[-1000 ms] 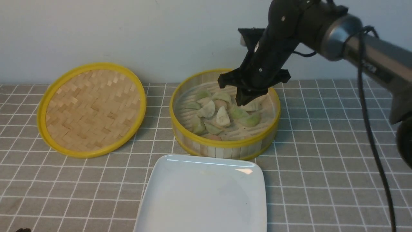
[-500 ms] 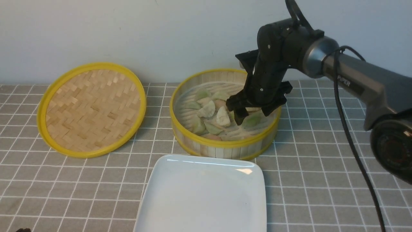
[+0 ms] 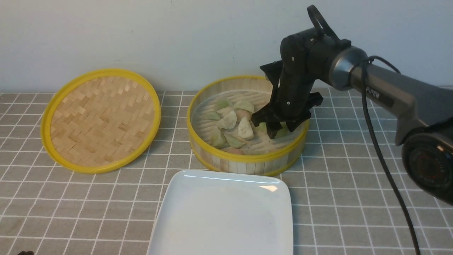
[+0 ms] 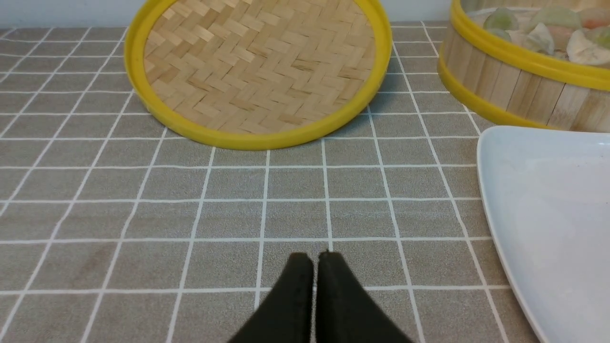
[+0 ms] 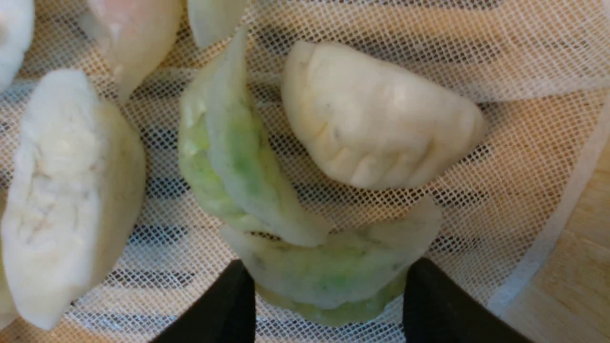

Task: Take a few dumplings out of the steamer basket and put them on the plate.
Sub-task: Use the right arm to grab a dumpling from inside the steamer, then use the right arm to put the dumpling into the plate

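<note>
The right pincer (image 3: 274, 132) is down inside the steamer basket (image 3: 247, 157), its black jaws parted and straddling a pale green dumpling (image 5: 329, 281), a soft crescent lying on white mesh liner (image 5: 500, 157). The dumpling is squeezed between the jaws. Just beyond the tips, a second green dumpling (image 5: 233, 171) leans on it, beside a pleated whitish dumpling (image 5: 376, 138). The glossy white plate (image 3: 226, 212) lies bare, nearer the robot than this pincer. The left pincer (image 4: 314, 267) is clenched over the gridded cloth (image 4: 228, 214), the woven bamboo lid (image 4: 257, 71) ahead.
</note>
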Motion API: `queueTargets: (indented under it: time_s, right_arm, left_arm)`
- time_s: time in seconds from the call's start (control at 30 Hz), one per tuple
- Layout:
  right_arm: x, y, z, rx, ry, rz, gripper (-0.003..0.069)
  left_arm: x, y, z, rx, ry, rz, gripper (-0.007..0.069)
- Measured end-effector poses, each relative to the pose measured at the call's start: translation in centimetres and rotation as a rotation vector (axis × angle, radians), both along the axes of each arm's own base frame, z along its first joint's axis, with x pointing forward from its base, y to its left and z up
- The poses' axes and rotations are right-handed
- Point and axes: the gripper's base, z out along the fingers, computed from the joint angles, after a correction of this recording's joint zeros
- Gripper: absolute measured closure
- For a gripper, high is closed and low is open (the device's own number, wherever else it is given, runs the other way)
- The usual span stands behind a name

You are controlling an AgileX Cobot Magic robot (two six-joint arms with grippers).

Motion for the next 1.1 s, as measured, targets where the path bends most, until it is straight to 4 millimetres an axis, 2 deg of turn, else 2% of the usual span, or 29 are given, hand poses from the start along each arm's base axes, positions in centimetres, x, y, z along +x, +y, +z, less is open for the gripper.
queueTargets:
  time_s: [0.13, 0.2, 0.27, 0.33, 0.4, 0.47, 0.5, 0.57, 0.67, 0.7, 0.73, 0.77, 0.97, 1.07, 1.1]
  right_arm:
    - [-0.1, 0.2, 0.3, 0.018, 0.003, 0.019, 0.0298]
    - [-0.4, 0.2, 1.2, 0.041, -0.002, 0.02, 0.0298]
    - [-1.0, 0.2, 3.0, 0.076, -0.016, 0.024, 0.0298]
    - [-2.5, -0.3, 5.6, 0.102, -0.032, 0.028, 0.0298]
    - [-4.2, -0.9, 7.3, 0.114, -0.031, 0.028, 0.0298]
    - [-5.2, -1.2, 8.0, 0.12, -0.023, 0.028, 0.0298]
    - [-7.3, -1.5, 8.8, 0.13, 0.003, 0.045, 0.0298]
    - [-9.6, -1.1, 9.0, 0.14, 0.039, 0.087, 0.0298]
    - [-13.3, 0.5, 8.6, 0.15, 0.105, 0.165, 0.0298]
    - [-13.5, 0.6, 8.5, 0.15, 0.112, 0.169, 0.0298]
    - [-15.0, 1.9, 7.9, 0.149, 0.145, 0.216, 0.0298]
    - [-15.8, 2.5, 7.4, 0.145, 0.168, 0.235, 0.0298]
    - [-18.1, 5.6, 4.6, 0.101, 0.245, 0.324, 0.0298]
    - [-19.3, 7.7, 2.3, 0.067, 0.297, 0.387, 0.0298]
    - [-19.4, 7.8, 2.2, 0.065, 0.299, 0.389, 0.0298]
  left_arm:
    - [0.0, 0.0, 0.0, 0.0, 0.0, 0.0, 0.0629]
    - [0.0, 0.0, 0.0, 0.0, 0.0, 0.0, 0.0629]
    - [0.0, 0.0, 0.0, 0.0, 0.0, 0.0, 0.0629]
    - [0.0, 0.0, 0.0, 0.0, 0.0, 0.0, 0.0629]
    - [0.0, 0.0, 0.0, 0.0, 0.0, 0.0, 0.0629]
    - [0.0, 0.0, 0.0, 0.0, 0.0, 0.0, 0.0629]
    - [0.0, 0.0, 0.0, 0.0, 0.0, 0.0, 0.0629]
    - [0.0, 0.0, 0.0, 0.0, 0.0, 0.0, 0.0629]
    - [0.0, 0.0, 0.0, 0.0, 0.0, 0.0, 0.0629]
    - [0.0, 0.0, 0.0, 0.0, 0.0, 0.0, 0.0629]
    - [0.0, 0.0, 0.0, 0.0, 0.0, 0.0, 0.0629]
    - [0.0, 0.0, 0.0, 0.0, 0.0, 0.0, 0.0629]
    - [0.0, 0.0, 0.0, 0.0, 0.0, 0.0, 0.0629]
    - [0.0, 0.0, 0.0, 0.0, 0.0, 0.0, 0.0629]
    - [0.0, 0.0, 0.0, 0.0, 0.0, 0.0, 0.0629]
